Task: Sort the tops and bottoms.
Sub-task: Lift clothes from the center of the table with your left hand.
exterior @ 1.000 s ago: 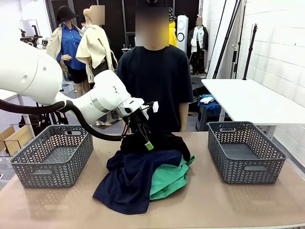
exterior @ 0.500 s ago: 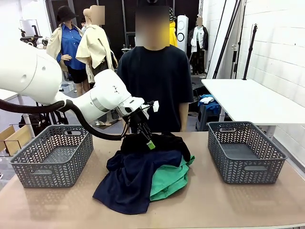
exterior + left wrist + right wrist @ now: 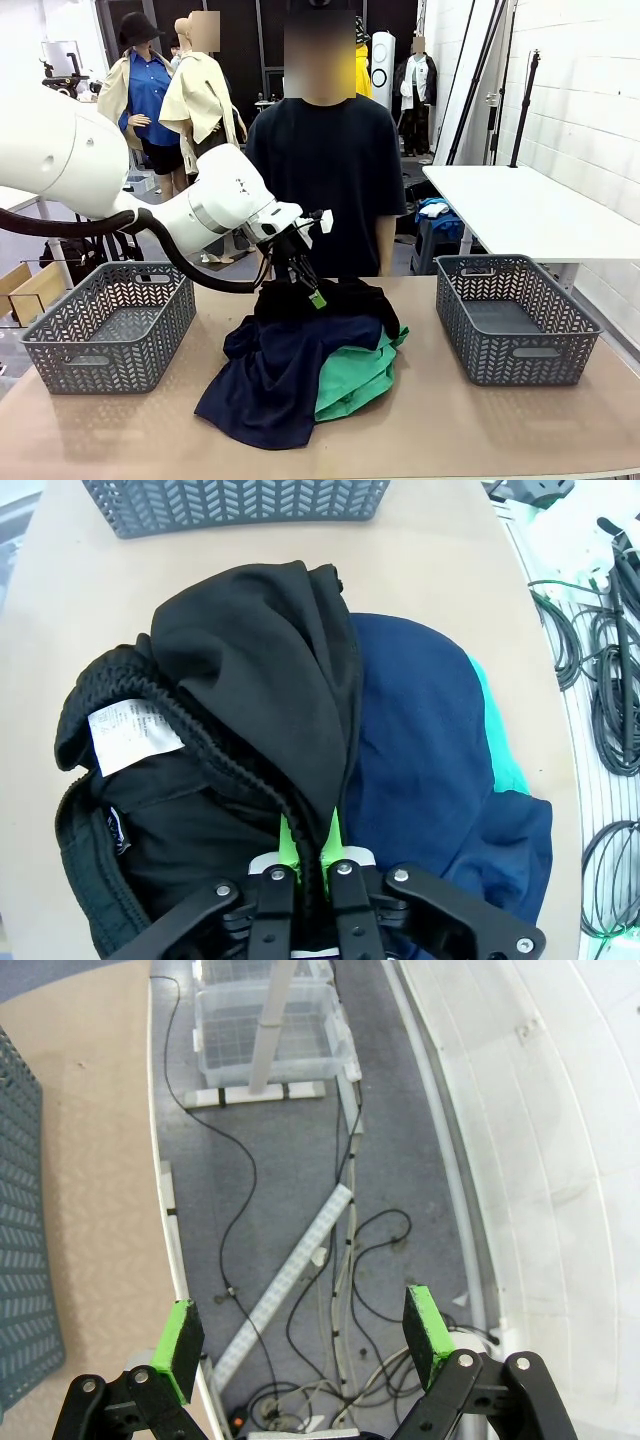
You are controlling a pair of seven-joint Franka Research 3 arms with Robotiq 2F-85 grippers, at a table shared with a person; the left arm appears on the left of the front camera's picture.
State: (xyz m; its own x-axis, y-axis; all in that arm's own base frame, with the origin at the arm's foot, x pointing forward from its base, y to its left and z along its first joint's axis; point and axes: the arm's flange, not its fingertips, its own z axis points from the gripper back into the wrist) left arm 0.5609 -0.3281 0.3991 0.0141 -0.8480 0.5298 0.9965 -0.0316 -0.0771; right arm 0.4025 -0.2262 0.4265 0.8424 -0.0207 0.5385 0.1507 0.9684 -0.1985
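I have my left end effector (image 3: 310, 842) clamped on a fold of the black garment (image 3: 230, 670), which tops the navy garment (image 3: 420, 760) and green garment (image 3: 365, 375) piled mid-tabletop (image 3: 480, 430) between the left basket (image 3: 110, 345) and right basket (image 3: 520, 352), while my right end effector (image 3: 305, 1335) gapes wide over the floor.

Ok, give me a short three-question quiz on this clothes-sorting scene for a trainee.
1. True or false: the left pincer is shut on the black garment.
2. Which colour peeks out from under the navy garment? A) green B) red C) white
3. Fill in: the table holds ___ grey baskets.
Key: 1 true; 2 A, the green garment; 3 two, the left basket and the right basket.
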